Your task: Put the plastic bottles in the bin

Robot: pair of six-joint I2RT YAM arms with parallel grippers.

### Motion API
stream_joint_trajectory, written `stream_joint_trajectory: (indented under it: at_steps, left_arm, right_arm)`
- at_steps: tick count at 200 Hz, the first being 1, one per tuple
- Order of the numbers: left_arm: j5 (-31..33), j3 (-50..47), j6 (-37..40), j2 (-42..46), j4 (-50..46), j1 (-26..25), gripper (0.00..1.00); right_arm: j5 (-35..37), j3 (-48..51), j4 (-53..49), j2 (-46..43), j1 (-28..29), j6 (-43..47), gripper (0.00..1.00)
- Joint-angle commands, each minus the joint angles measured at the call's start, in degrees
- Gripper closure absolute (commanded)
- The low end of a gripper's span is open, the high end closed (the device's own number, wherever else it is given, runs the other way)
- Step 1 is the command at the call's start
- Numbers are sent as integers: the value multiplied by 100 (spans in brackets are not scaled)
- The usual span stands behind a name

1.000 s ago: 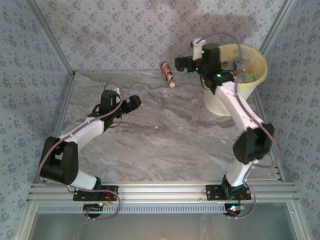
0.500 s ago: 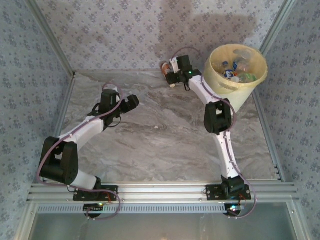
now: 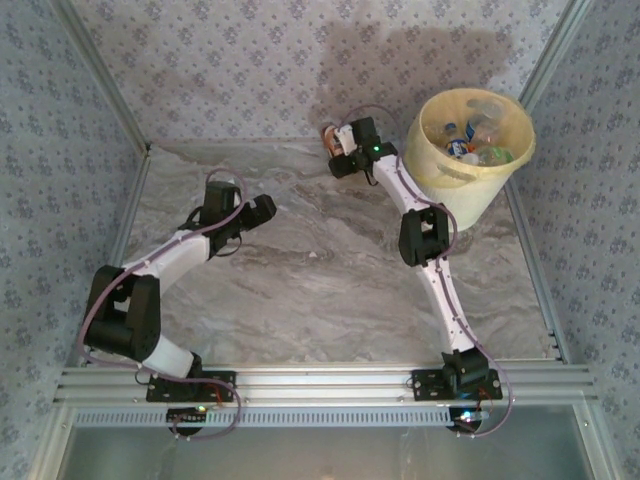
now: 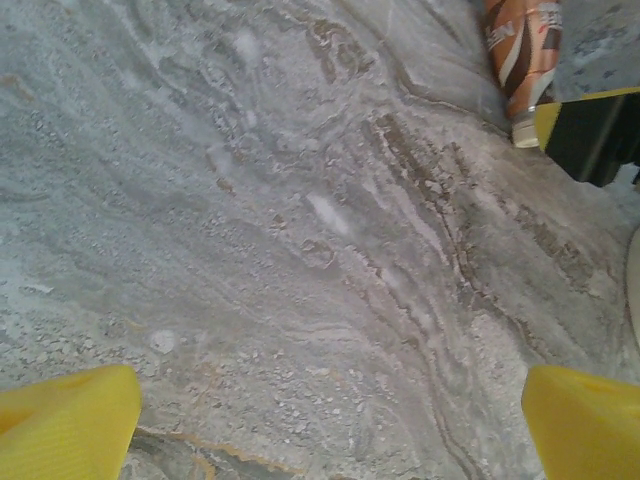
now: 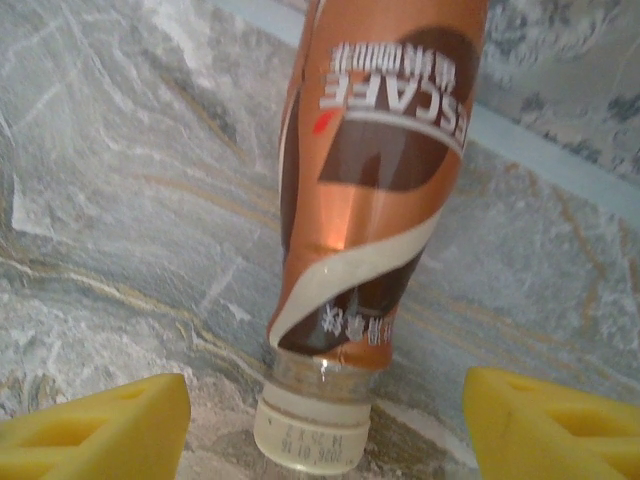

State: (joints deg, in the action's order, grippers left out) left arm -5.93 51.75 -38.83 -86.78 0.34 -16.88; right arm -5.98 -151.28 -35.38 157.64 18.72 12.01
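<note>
From above, my right pincer [image 3: 340,152] sits at the one brown-labelled bottle [image 3: 328,132] lying on the table [image 3: 300,290]. The bin [image 3: 455,195], near that pincer's right side, already holds several bottles [image 3: 470,148]. My left pincer [image 3: 262,208] hangs open and empty. Left wrist: the bottle lies well ahead, to the right. Right wrist: the jaws stand apart, flanking its cap [image 5: 308,432] without contact. I judge one bottle is left to bin.

The right arm [image 3: 437,285] stretches to the far edge of the table [image 3: 300,300], right gripper [image 3: 338,156] low, jaws parted. The left arm [image 3: 172,256] sits folded, left gripper [image 3: 264,208] spread wide.
</note>
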Motion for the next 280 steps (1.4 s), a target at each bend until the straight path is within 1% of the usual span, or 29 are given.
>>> stream_joint_trajectory:
  at_steps: [1, 38, 70, 85, 99, 109, 127, 140, 159, 176, 190, 203, 218, 237, 258, 265, 280]
  left_arm:
    - [55, 228, 105, -173, -119, 44, 2]
    - [-48, 358, 62, -442, -96, 54, 2]
    - [-123, 473, 45, -669, -78, 53, 2]
    - [-152, 583, 52, -819, -78, 50, 2]
    - [-233, 758, 87, -996, -78, 48, 2]
    - [-310, 917, 112, -1158, -78, 45, 2]
    - [-630, 1267, 139, -1563, 69, 37, 2]
    - [-813, 1606, 127, -1924, 197, 4, 2]
    - [-846, 2181, 25, -2472, 326, -50, 2]
    - [-1031, 2753, -104, -3068, 499, -61, 2]
    - [-1171, 3388, -87, -3553, 421, -80, 2]
    - [-1152, 3922, -15, -3915, 230, -120, 2]
    - [-1082, 4369, 135, -4215, 76, -164, 2]
    - [-1075, 5014, 472, -4626, -339, -243, 2]
    - [-1035, 5938, 929, -5137, -1136, -384, 2]
    - [-976, 6293, 1068, -5287, -1386, -436, 2]
    - [-918, 6947, 1333, -5623, -1838, -547, 2]
  right_arm:
    - [-126, -200, -583, 158, -29, -222, 29]
    - [149, -435, -662, 301, -60, -399, 32]
    - [609, -463, -588, 345, 60, -222, 32]
    - [753, -466, -478, 375, 130, 13, 32]
    - [891, -478, -303, 415, 209, 360, 30]
    - [863, -507, -221, 459, 237, 560, 28]
    - [746, -521, -142, 469, 231, 657, 21]
    - [586, -546, -145, 469, 185, 597, 20]
    - [208, -606, -280, 461, 105, 430, 21]
    - [-584, -590, -463, 397, 23, 523, 22]
    - [-1005, -378, -457, 267, 4, 631, 23]
    - [-1194, -44, -303, 87, -18, 644, 22]
    - [-1647, 176, -305, -92, -67, 686, 22]
    - [-2234, 410, -342, -332, -108, 843, 21]
    - [-2412, 1053, 63, -767, -106, 904, 17]
    - [-2417, 1278, 335, -887, -108, 938, 16]
    - [-2561, 1384, 365, -978, -86, 1098, 14]
